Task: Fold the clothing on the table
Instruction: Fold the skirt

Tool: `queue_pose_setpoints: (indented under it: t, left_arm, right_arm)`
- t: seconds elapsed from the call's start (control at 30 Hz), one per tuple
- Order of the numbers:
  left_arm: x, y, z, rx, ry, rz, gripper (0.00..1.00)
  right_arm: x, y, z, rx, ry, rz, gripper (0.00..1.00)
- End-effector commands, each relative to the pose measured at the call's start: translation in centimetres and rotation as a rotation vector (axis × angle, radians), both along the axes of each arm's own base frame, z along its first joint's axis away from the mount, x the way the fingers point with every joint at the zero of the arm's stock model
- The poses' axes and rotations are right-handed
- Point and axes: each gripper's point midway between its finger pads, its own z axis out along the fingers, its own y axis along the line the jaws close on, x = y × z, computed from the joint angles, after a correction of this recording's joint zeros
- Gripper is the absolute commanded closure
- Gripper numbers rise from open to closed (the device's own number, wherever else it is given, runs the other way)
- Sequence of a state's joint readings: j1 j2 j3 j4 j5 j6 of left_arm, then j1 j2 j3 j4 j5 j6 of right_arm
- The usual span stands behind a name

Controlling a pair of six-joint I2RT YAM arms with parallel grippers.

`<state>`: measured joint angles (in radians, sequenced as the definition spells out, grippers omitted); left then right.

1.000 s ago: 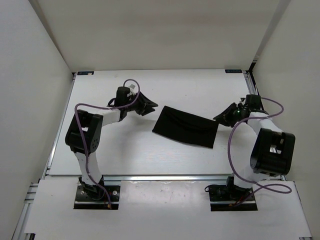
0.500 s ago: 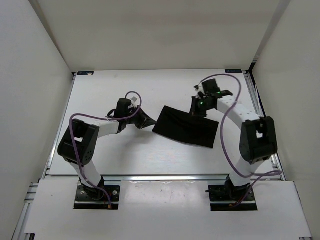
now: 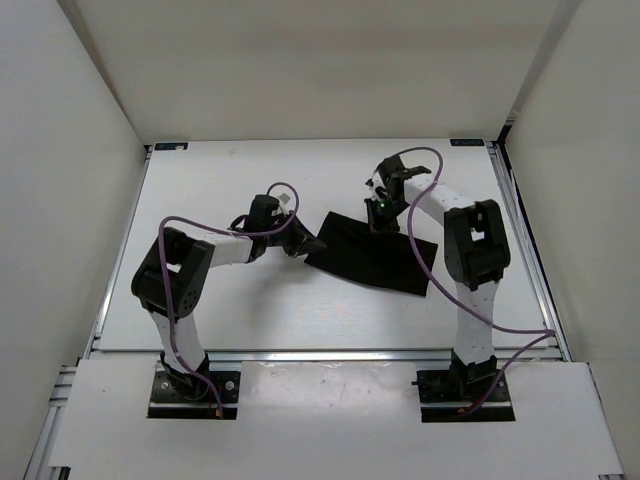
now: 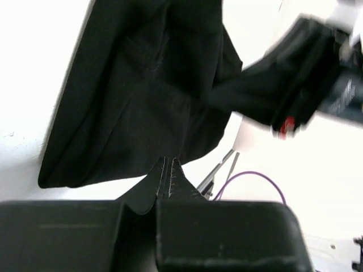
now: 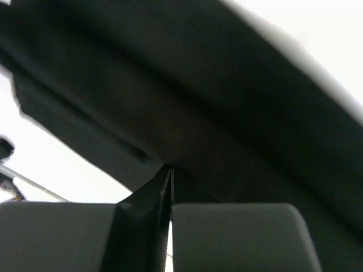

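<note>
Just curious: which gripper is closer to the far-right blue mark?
Right. The right gripper is at the clothing's far edge, toward the blue mark; the left gripper sits farther left.

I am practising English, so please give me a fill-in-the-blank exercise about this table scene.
1. The clothing on the table is ___ in colour.
2. In the top view, the left gripper is at the clothing's ___ end.
3. The right gripper is at its ___ edge, not the near one.
4. Both grippers' jaws are ___, not open.
Missing words: black; left; far; shut.

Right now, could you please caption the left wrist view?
Shut left gripper at edge of the black clothing on the table.
</note>
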<state>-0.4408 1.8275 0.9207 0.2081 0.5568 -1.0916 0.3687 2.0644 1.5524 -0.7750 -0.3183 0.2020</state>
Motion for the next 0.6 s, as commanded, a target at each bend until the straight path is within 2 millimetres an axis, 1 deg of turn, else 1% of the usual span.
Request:
queue_pose_setpoints:
  t: [0.0,0.03,0.07,0.1,0.13,0.17,0.23,0.27,0.3,0.37,0.4,0.43,0.47,0.5,0.53,0.57]
  left_arm:
    - [0.5,-0.1,1.4,-0.011,-0.041,0.003,1.0]
    - [0.4,0.0,1.8,-0.015,-0.045,-0.001,1.0]
    - [0.3,0.1,2.1,-0.019,-0.05,-0.008,1.0]
    - [0.1,0.4,1.7,-0.005,-0.04,-0.004,1.0]
    - [0.3,0.8,1.9,-0.003,-0.046,0.004,1.0]
    - [0.3,0.7,2.3,-0.006,-0.055,-0.002,1.0]
    - [0.6,1.2,2.4,-0.011,-0.056,0.014,1.0]
    - [0.7,1.4,2.5,-0.011,-0.059,0.018,1.0]
    - [0.8,1.4,2.5,-0.016,-0.055,0.018,1.0]
    - [1.0,1.3,2.6,-0.018,-0.058,0.02,1.0]
    - [1.3,1.3,2.8,-0.023,-0.065,0.023,1.0]
    - [1.5,1.3,3.2,-0.028,-0.077,0.023,1.0]
    - [1.6,1.1,2.9,-0.034,-0.068,0.021,1.0]
    - [1.5,1.0,3.0,-0.04,-0.061,0.015,1.0]
    - [1.8,0.8,2.9,-0.04,-0.068,0.019,1.0]
    - [1.7,0.6,2.5,-0.039,-0.057,0.016,1.0]
  right_arm:
    - [4.9,-2.6,0.7,-0.064,-0.086,-0.035,1.0]
    - [5.9,-3.4,0.2,-0.078,-0.084,-0.059,1.0]
    - [7.5,-4.0,0.9,-0.087,-0.114,-0.085,1.0]
    - [9.2,-4.8,1.0,-0.088,-0.131,-0.116,1.0]
    - [10.7,-5.8,1.7,-0.084,-0.167,-0.149,1.0]
    - [11.6,-5.5,2.9,-0.065,-0.187,-0.164,1.0]
    - [12.8,-5.9,5.0,-0.026,-0.226,-0.189,1.0]
    - [12.5,-5.7,5.5,-0.011,-0.23,-0.184,1.0]
    - [12.1,-5.9,6.3,-0.009,-0.242,-0.188,1.0]
    - [10.4,-5.5,7.8,-0.01,-0.25,-0.167,1.0]
    - [9.1,-5.8,6.9,-0.017,-0.208,-0.159,1.0]
    - [7.8,-5.7,6.7,-0.015,-0.186,-0.148,1.0]
    - [6.8,-5.3,7.3,-0.006,-0.19,-0.134,1.0]
    - [5.5,-5.4,6.3,-0.006,-0.155,-0.132,0.99]
    - [3.9,-5.2,6.0,0.007,-0.13,-0.133,1.0]
    - [3.5,-4.7,6.6,0.025,-0.154,-0.116,1.0]
